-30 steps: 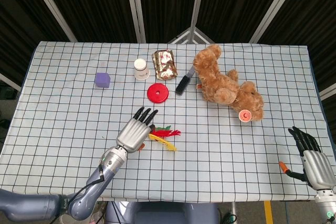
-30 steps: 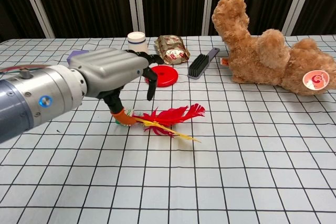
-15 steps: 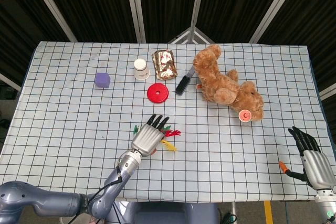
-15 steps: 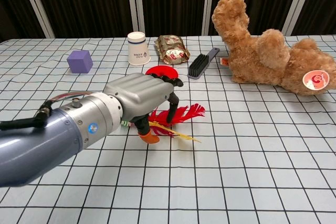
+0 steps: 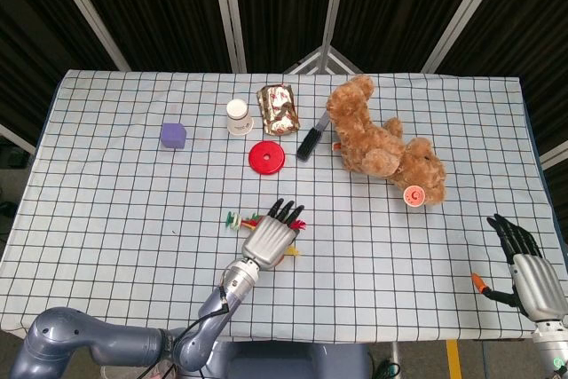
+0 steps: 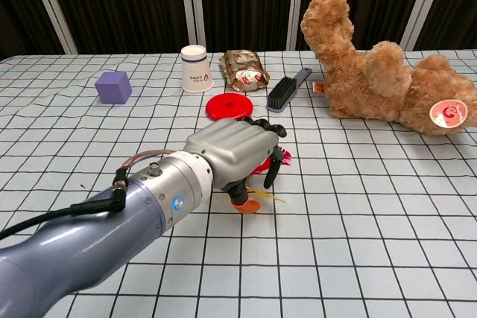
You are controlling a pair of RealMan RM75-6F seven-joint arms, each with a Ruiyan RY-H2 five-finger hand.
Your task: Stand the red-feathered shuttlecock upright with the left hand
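Observation:
The red-feathered shuttlecock [image 5: 235, 219] lies flat on the checked cloth, its green and red base poking out left of my left hand [image 5: 269, 239]. In the chest view the left hand [image 6: 235, 150] arches over the shuttlecock [image 6: 282, 157], fingers curved down past the red feathers and the orange thumb tip on the cloth. A yellow feather sticks out under the hand. No firm grip on the feathers shows. My right hand [image 5: 522, 268] rests with fingers spread at the table's front right edge, holding nothing.
Behind the shuttlecock sit a red disc [image 6: 229, 106], a black brush [image 6: 287, 91], a foil packet [image 6: 244, 70], a paper cup [image 6: 195, 68] and a purple cube [image 6: 113, 87]. A brown teddy bear [image 6: 380, 72] lies at the back right.
My left hand has slid to the right across the shuttlecock, from beside its base to over its feathers. The base stays roughly where it was. The right hand has not moved.

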